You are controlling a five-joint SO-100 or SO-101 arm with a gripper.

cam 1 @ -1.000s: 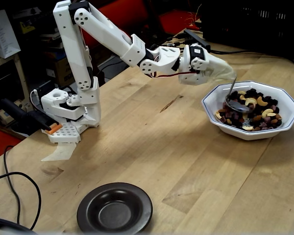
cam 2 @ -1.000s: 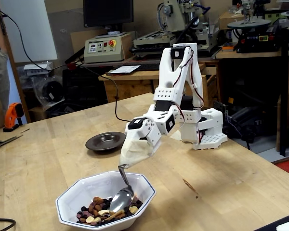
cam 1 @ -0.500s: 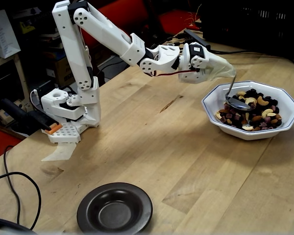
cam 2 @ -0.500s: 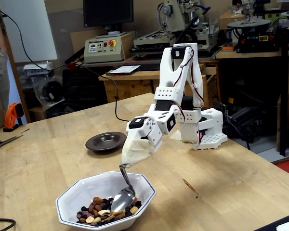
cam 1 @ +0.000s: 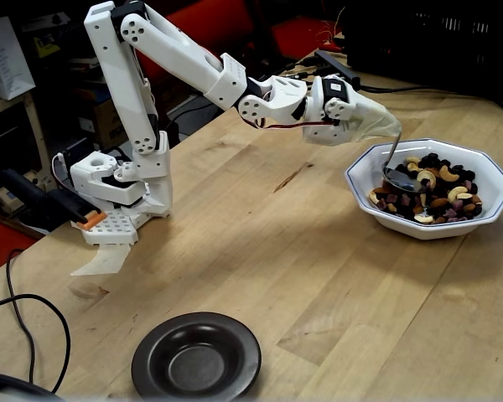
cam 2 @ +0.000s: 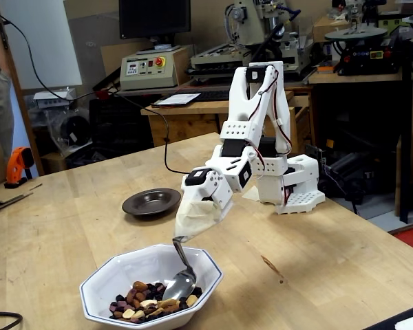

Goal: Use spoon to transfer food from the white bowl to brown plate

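The fingers (cam 1: 386, 127) are wrapped in a pale cloth cover, so how they sit cannot be seen. The thin handle of the spoon (cam 1: 400, 173) comes out from under that cover, so they are holding the spoon tight. In the other fixed view the fingers (cam 2: 193, 223) hang just above the far edge of the bowl, and the spoon (cam 2: 181, 280) points down from them.

The round end of the spoon is down among the food (cam 1: 436, 188), at the side of the pile nearest the arm. I cannot tell if any nuts are lying in the spoon yet. The food (cam 2: 151, 304) is a heap of pale, brown and dark bits inside the white bowl (cam 1: 493, 176). The bowl (cam 2: 104, 275) sits on the wooden tabletop (cam 1: 318, 276).

The brown plate (cam 1: 196, 355) is well apart from the bowl, near the front edge of the tabletop in this view. It looks empty. In the other view the plate (cam 2: 151, 202) lies behind the bowl.

So I think this is the scooping step, and no food has reached the plate. Next, the spoon should slide under some nuts and come up flat. It must stay level on the long trip across to the plate, or the nuts will roll off. Then it can tip over the plate.
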